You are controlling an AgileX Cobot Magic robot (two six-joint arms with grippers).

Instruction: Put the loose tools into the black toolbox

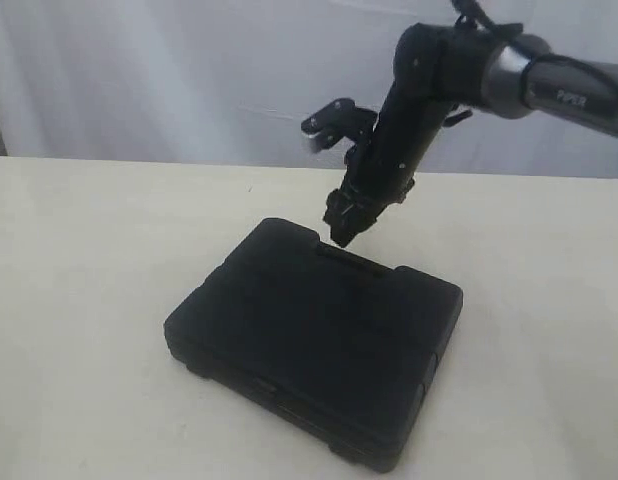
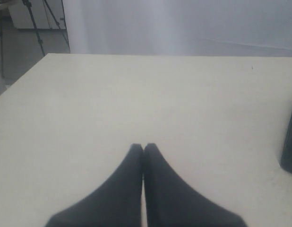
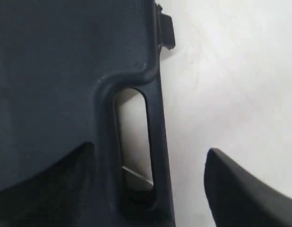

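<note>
Jaws, exterior: right gripper (image 1: pixel 341 232) hangs just above handle edge of closed black toolbox (image 1: pixel 309 330); open table (image 1: pixel 79 300) on every side.
Left wrist: left gripper (image 2: pixel 143 147) pinched together, empty.
Right wrist: jaws spread astride slot handle (image 3: pixel 134 137), holding nothing.

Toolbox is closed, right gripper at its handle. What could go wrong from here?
1. Nothing pins the toolbox. The left gripper is shut over the table, so a pull on the handle may drag or lift the whole case.
2. The right gripper, open, flanks that thin bar; the grip could slip.
</note>
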